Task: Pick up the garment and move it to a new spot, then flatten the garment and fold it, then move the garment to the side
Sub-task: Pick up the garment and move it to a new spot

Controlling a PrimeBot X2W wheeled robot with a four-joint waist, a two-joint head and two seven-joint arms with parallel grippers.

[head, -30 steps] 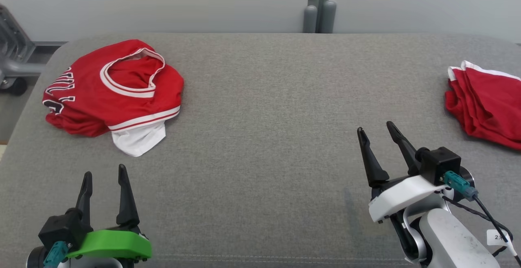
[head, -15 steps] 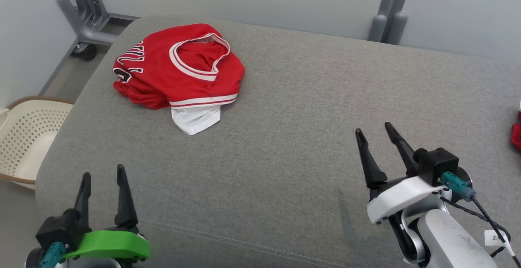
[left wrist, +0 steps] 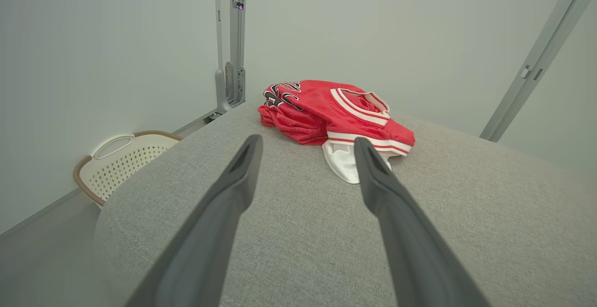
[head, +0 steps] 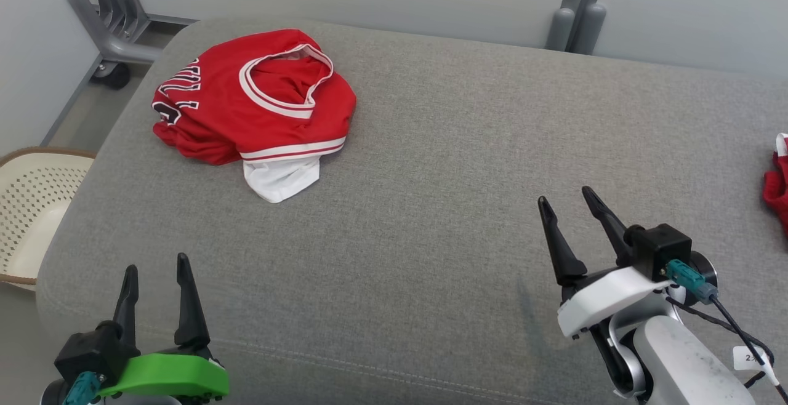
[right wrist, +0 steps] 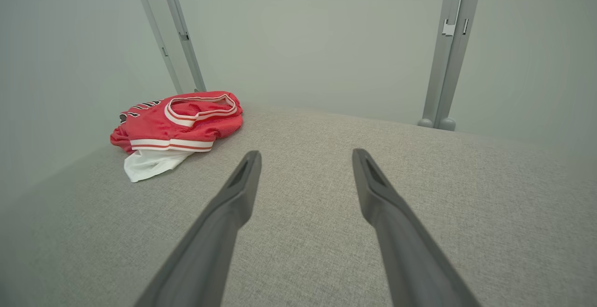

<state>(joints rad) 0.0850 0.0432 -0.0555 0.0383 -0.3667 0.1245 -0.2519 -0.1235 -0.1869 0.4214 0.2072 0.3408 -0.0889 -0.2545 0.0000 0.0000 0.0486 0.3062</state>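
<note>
Well outside cream basket (head: 24, 199): red garment (head: 246, 109) crumpled on grey cushion (head: 443, 171).

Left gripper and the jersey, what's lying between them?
Nothing but bare grey cushion lies between the open left gripper and the jersey; the head and left wrist views both show it.

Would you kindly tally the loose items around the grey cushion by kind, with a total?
Red garments: 2, the crumpled jersey and the red garment at the right edge
Baskets: 1, the basket on the floor
Total: 3
</note>
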